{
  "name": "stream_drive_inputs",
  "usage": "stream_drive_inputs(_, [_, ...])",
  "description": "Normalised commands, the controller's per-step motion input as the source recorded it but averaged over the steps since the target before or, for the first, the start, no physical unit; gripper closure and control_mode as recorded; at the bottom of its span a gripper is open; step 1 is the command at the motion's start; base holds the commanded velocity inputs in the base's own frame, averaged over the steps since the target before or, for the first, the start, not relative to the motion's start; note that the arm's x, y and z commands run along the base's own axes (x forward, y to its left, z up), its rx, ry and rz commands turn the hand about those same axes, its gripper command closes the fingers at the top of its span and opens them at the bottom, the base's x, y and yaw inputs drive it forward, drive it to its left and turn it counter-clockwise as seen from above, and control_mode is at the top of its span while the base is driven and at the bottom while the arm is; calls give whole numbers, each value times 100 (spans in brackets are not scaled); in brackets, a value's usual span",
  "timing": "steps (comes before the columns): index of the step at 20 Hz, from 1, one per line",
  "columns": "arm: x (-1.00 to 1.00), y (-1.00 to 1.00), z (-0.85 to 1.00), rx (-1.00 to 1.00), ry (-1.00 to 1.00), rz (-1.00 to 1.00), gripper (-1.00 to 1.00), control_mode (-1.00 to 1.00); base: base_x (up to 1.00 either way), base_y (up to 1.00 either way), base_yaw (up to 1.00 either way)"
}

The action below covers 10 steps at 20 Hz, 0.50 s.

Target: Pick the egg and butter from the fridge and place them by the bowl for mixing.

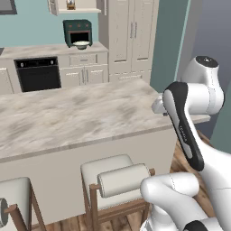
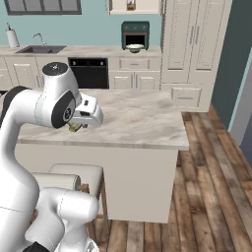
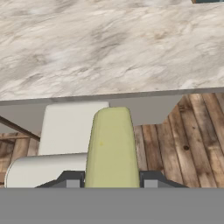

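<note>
Marble island top (image 1: pixel 76 113) to your left is bare. Far counter: bowl (image 1: pixel 81 44) sits before the toaster oven (image 1: pixel 77 32), well apart from the arm. Gripper (image 3: pixel 112 183) is clamped on a pale yellow-green block, judged the butter (image 3: pixel 110 146), held over the island's near edge. Egg not seen; delivery to the bowl not yet done. Stools (image 1: pixel 115 173) crowd the near side below. To the right, open wood floor (image 2: pixel 216 187) gives you room round the island's end.
</note>
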Motion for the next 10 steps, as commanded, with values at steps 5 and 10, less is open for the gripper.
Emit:
stream_drive_inputs(5, [0, 0, 0, 0, 0, 0, 100, 100, 60, -49, 0])
stream_drive_inputs(10, [0, 0, 0, 0, 0, 0, 100, 100, 46, -61, 0])
